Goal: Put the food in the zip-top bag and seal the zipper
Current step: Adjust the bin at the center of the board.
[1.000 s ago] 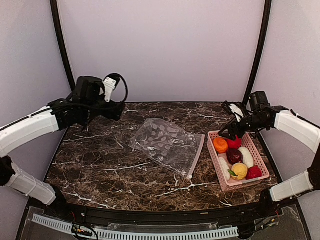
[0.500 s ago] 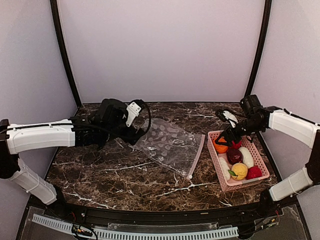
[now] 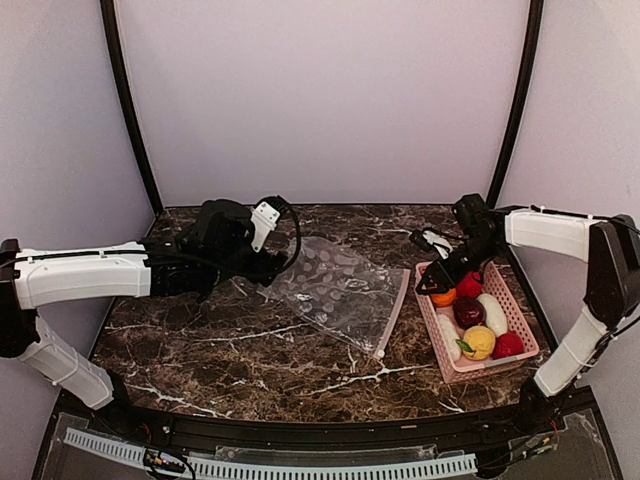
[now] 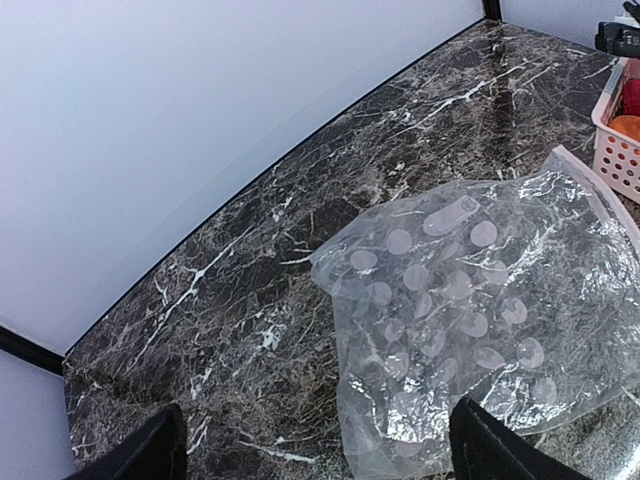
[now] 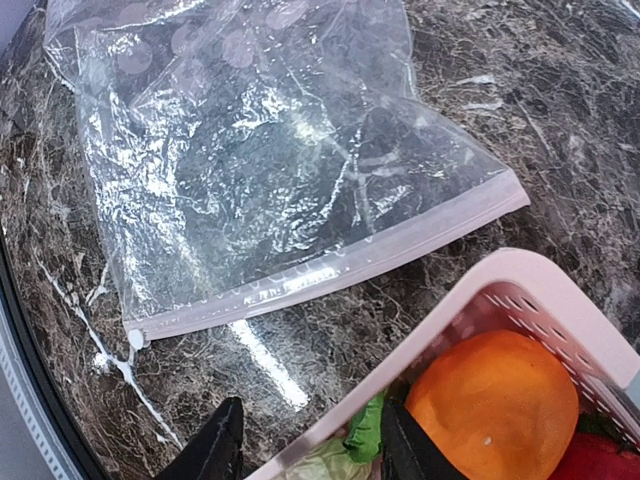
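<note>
Beside right gripper (image 5: 311, 410): orange ball (image 5: 492, 400).

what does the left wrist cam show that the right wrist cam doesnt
Only the left wrist view: a broad stretch of the pale back wall, and the left end effector with its fingers wide apart.
Only the right wrist view: the zipper's slider, green leaves in the basket, and the right end effector, one finger on either side of the basket's rim.
Both: the zip-top bag, the marble table, the pink basket and the orange ball.
</note>
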Motion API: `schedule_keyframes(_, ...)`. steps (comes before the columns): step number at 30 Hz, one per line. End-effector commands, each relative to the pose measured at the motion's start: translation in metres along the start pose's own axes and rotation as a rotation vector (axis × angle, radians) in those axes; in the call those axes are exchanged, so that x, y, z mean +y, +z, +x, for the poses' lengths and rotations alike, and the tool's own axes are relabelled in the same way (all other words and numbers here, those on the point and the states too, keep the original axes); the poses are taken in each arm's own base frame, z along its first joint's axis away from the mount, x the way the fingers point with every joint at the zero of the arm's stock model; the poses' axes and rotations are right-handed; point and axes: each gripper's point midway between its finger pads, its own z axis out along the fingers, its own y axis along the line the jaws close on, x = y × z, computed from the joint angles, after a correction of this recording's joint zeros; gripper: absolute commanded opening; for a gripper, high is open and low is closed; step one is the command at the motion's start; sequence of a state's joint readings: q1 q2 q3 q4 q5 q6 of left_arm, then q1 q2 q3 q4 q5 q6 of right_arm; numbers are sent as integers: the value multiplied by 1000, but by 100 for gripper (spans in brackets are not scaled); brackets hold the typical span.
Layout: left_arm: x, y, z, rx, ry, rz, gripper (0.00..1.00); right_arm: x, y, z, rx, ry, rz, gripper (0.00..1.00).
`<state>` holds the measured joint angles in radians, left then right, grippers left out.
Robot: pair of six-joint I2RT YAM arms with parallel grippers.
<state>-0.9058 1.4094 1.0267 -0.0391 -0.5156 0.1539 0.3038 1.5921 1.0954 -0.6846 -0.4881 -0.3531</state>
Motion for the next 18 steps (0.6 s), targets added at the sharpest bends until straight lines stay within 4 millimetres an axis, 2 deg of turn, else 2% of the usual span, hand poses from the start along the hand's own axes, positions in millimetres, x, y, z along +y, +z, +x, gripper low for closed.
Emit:
schedule_keyframes(1,-4,-12,-8,-41,-20,65,89,4,8,-4,30,18,-17,43)
schedule_keyframes(5,-2,-14,-11,-51,-19,62,89,8,18,-9,50,32,-62,36)
schedule_keyframes(11,-6,-16,-13,-61,-20,89,87,11,28,-29,47,47,-95,25)
schedule_keyframes(15,-6,-17,-13,-63,-17,89,87,-1,37,-46,44,85,-75,17)
schedule_keyframes(18,-6,-17,-14,-64,-13,89,87,-14,42,-65,21,106,-46,14)
